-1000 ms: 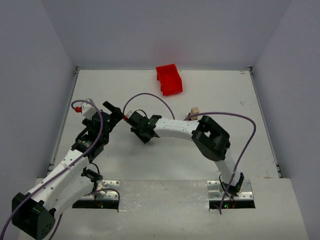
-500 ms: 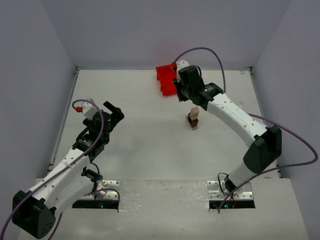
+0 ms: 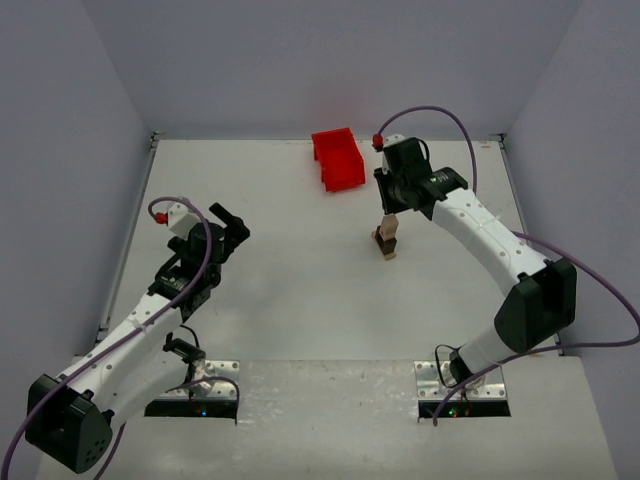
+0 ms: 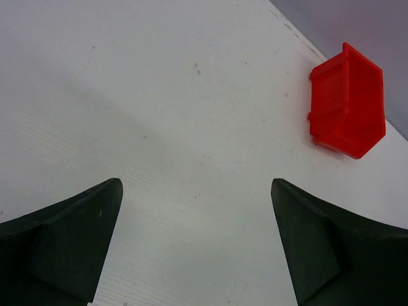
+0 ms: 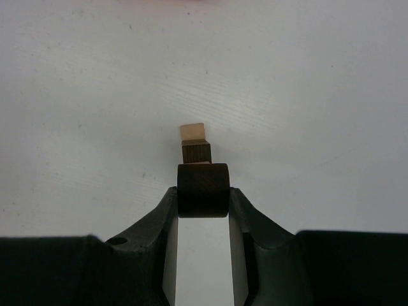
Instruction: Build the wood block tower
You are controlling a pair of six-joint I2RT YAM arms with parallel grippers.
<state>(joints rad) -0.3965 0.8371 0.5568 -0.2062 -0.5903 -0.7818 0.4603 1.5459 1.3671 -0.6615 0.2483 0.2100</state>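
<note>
The wood block tower [image 3: 386, 246] stands right of centre on the bench [image 3: 300, 300], well short of its far edge. Your right gripper [image 5: 203, 194] clamps a dark block [image 5: 203, 183] just above the tower, evidently lined up for stacking. Your left gripper [image 4: 196, 191] hangs wide and empty toward the left edge, clear of the work.

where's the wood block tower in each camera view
Top external: wood block tower right of centre, just below the right gripper.
Left wrist: not in it.
Right wrist: the tower at centre, just beyond the dark block the gripper holds.
Shared: red bin, top centre in top external, upper right in left wrist.
</note>
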